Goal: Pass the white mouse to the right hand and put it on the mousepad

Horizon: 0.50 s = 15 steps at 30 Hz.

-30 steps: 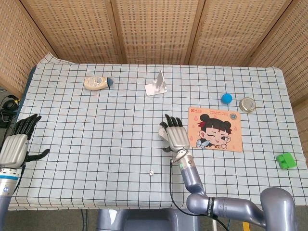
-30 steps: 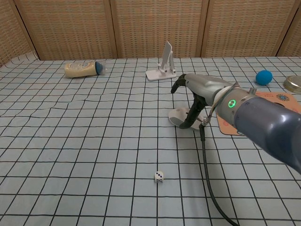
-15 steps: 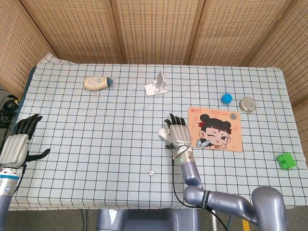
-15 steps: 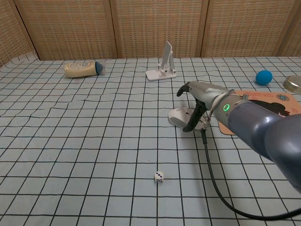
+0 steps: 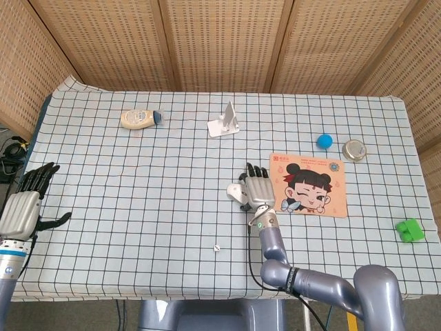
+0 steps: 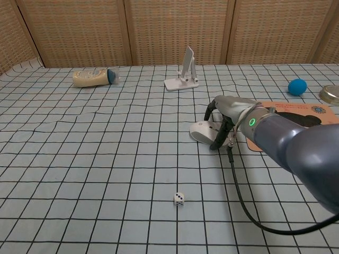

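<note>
Right hand [image 6: 225, 114] was found arched over the white mouse [image 6: 204, 132], fingers curved down around its far end and thumb set at the near side. Whether the mouse was firmly gripped could not be told; it lay on the checked tablecloth [image 5: 138, 207], not lifted, and contact appeared to be made at the fingertips. The posture was judged to be that of a grasp being formed, the palm placed over the mouse's back so that it could be carried sideways.

The mouse was noted just beside the left edge of the cartoon mousepad [image 5: 310, 186], apart from it, so only a short move to the robot's right was judged to be needed.

Left hand [image 5: 24, 207] was held at the far left edge of the table, fingers spread and nothing in it, well apart from the mouse; it was judged to be parked out of the way.

Further out were recorded: a small die [image 6: 179, 198] near the front, a white phone stand [image 6: 183, 71] behind, a lying bottle [image 6: 92, 78], a blue ball [image 6: 297, 86], a metal tin [image 5: 354, 149] and a green object [image 5: 409, 229].
</note>
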### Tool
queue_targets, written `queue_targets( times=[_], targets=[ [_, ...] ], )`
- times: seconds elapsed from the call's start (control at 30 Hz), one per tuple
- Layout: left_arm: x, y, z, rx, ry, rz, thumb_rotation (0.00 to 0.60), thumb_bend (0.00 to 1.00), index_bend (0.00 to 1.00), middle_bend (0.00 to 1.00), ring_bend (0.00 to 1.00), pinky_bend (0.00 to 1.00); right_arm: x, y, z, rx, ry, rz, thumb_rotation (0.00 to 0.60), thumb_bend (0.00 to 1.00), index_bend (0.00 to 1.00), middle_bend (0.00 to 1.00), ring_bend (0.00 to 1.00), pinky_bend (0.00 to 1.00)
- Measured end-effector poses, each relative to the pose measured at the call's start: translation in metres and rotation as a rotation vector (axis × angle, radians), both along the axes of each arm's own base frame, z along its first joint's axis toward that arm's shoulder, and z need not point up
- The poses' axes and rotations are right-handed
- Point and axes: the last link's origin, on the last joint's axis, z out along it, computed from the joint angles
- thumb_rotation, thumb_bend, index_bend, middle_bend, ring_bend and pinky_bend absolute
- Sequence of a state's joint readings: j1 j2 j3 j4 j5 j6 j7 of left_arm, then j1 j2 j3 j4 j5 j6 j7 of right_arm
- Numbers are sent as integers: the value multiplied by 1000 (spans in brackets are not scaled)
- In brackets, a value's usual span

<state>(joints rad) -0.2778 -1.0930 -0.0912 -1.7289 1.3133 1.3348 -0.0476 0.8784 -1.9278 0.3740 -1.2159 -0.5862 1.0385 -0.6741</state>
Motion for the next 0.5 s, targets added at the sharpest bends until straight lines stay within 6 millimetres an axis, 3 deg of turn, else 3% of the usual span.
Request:
queue_targets(
  times=[0.13, 0.23, 0.5],
  targets=[
    [1, 0, -1, -4, 1, -3, 600, 212, 67, 0, 0, 0, -2, 2, -1, 5, 13, 6, 600, 348, 490, 388, 281, 283],
    [1, -1, -1, -3, 0, -6, 600, 211, 69, 0, 0, 0, -3, 4, 0, 4, 28, 14, 600, 357, 551, 486, 393, 407],
    [0, 0, -2, -8, 5, -3, 600, 212, 69, 0, 0, 0, -4, 9, 14, -13, 47, 58, 600, 361, 582, 525, 438, 445]
  ],
)
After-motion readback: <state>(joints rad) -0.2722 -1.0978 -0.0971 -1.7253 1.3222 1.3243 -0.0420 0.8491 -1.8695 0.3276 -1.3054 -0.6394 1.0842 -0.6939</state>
